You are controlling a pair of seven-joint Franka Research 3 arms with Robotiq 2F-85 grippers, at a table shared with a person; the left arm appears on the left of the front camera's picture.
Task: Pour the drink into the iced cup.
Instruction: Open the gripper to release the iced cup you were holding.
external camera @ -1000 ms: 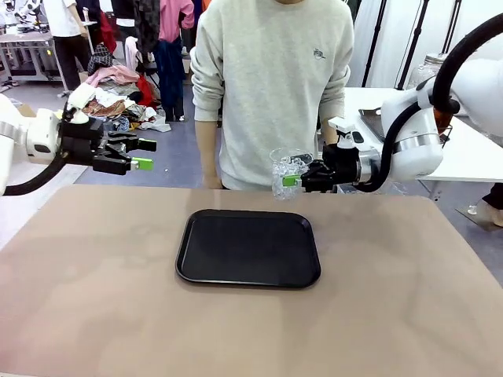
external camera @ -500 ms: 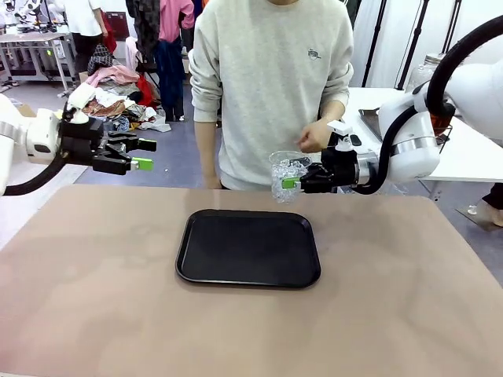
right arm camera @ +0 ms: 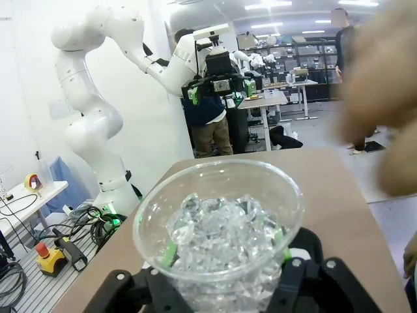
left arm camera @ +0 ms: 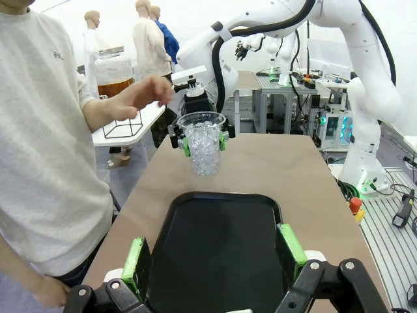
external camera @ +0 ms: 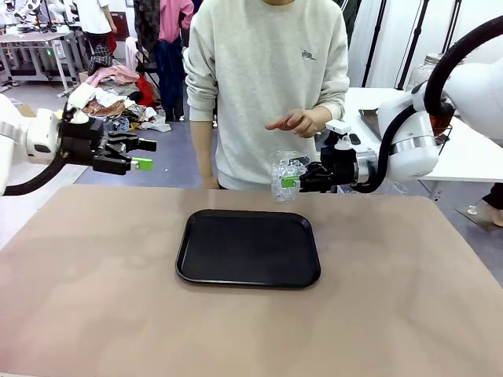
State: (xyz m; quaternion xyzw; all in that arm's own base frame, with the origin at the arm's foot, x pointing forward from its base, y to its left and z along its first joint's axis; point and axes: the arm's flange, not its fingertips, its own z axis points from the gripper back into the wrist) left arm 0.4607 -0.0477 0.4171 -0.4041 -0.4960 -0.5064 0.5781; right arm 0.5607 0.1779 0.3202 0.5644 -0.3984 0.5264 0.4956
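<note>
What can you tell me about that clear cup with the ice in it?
The clear plastic cup is a tapered, see-through tumbler with a wide round rim, packed nearly full with chunks of ice. It stands upright, held in the air above the far edge of the brown table, just beyond the black tray. The right gripper has its green-padded fingers shut on its sides. A person's hand hovers above it, not touching.

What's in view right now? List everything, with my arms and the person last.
iced cup: one, clear, full of ice, held above the table's far edge past the tray.
tray: one, black, bare, mid-table.
table: one, tan top.
drink jar: one, clear with amber liquid and a lid, on a white side table behind the person.
right hand: black with green pads, shut on the iced cup.
left hand: open, holding nothing, raised off the table's left side.
person's hand: one, raised above the cup.
</note>
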